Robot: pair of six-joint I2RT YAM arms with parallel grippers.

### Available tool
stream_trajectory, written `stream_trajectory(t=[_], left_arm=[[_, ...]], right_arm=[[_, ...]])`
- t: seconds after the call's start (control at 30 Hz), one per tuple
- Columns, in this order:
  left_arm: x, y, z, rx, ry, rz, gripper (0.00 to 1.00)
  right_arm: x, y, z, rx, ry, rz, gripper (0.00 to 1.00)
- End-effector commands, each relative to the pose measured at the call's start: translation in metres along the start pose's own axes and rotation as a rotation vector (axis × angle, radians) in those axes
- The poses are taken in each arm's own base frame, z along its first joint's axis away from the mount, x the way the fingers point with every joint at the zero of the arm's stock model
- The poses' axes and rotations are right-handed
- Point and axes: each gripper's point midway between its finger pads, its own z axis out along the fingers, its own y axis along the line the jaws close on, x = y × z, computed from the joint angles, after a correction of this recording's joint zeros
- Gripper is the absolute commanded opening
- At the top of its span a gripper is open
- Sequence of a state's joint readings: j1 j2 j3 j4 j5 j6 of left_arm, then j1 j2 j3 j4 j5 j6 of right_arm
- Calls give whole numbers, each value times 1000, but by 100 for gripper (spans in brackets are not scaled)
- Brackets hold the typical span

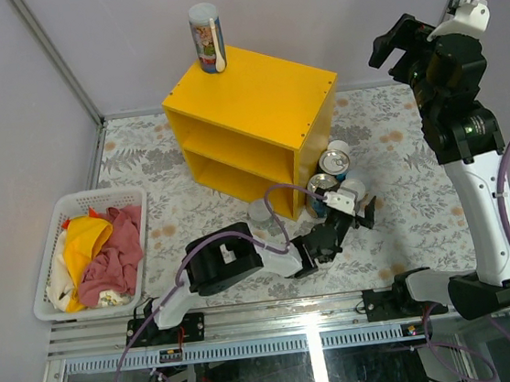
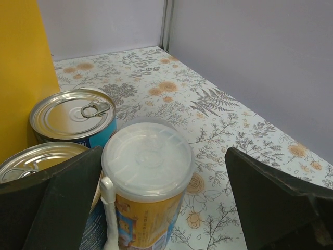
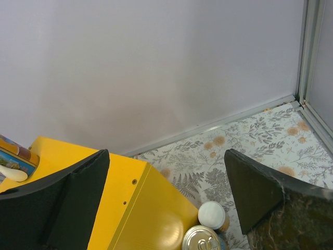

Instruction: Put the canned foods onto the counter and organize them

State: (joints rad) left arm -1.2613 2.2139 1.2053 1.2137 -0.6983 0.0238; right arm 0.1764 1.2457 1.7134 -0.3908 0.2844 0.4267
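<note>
**Left arm, foreground.** The left gripper (image 2: 164, 156) reaches low across the table towards the right front corner of the counter (image 1: 262, 89). Its jaws are spread and grasp nothing. The yellow tube (image 2: 147, 166) stands between them on the table, upright, white lid up, long axis vertical. In the left wrist view it sits close beside the left finger (image 2: 57, 203), and the right finger (image 2: 276, 203) is clearly apart from it. Whether the left finger touches the label cannot be told. The fingers flank the tube side to side, across its axis, so a straight closing should suffice before any lift.

**Middle ground.** Two steel cans stand just behind the tube, pull-tabs up, axes vertical. The nearer steel can (image 2: 31, 161) is touching or almost touching the tube. The farther steel can (image 2: 73, 117) is just beside the counter's yellow side wall. A pale-lidded can (image 1: 259, 212) stands apart on the table before the lower compartment, partly crossed by a cable.

**Far ground.** A tall can (image 1: 206, 37) stands upright at the far left corner of the counter's flat top. Both compartments appear empty. The right gripper (image 3: 166, 153) is raised high over the table's right side, jaws wide apart and empty, well away from every can. The left arm is therefore much the nearer to the tube.
</note>
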Motion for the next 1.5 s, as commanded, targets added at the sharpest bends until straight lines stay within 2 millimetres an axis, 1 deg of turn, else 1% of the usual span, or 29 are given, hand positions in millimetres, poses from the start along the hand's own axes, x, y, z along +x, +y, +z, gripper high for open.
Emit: stream_trajectory(t=[0.0, 0.23, 0.57, 0.67, 0.83, 0.97, 1.1, 1.17, 1.33, 1.43, 1.47], left_arm=[[-7, 1, 11, -25, -36, -60, 100], [5, 10, 16, -69, -17, -55, 100], [11, 23, 25, -117, -16, -49, 100], [15, 25, 26, -134, -1, -19, 100], [22, 22, 27, -127, 26, 37, 100], [29, 14, 22, -108, 64, 77, 100], [38, 15, 14, -114, 101, 70, 100], [39, 15, 12, -111, 107, 74, 100], [39, 12, 14, -94, 111, 78, 95], [42, 9, 13, -75, 124, 84, 88], [43, 9, 13, -73, 128, 81, 83]], right_arm=[[-16, 11, 3, -46, -58, 7, 99], [-12, 14, 8, -64, -51, 11, 99], [-8, 20, 13, -90, -43, 17, 100], [-9, 21, 12, -96, -46, 18, 99], [-13, 22, 10, -105, -59, 18, 100], [-15, 24, 9, -112, -65, 22, 99], [-17, 25, 8, -120, -70, 31, 99], [-16, 26, 8, -124, -68, 34, 99], [-15, 26, 7, -126, -68, 37, 100], [-17, 26, 5, -129, -73, 39, 99], [-17, 26, 4, -128, -75, 42, 100]])
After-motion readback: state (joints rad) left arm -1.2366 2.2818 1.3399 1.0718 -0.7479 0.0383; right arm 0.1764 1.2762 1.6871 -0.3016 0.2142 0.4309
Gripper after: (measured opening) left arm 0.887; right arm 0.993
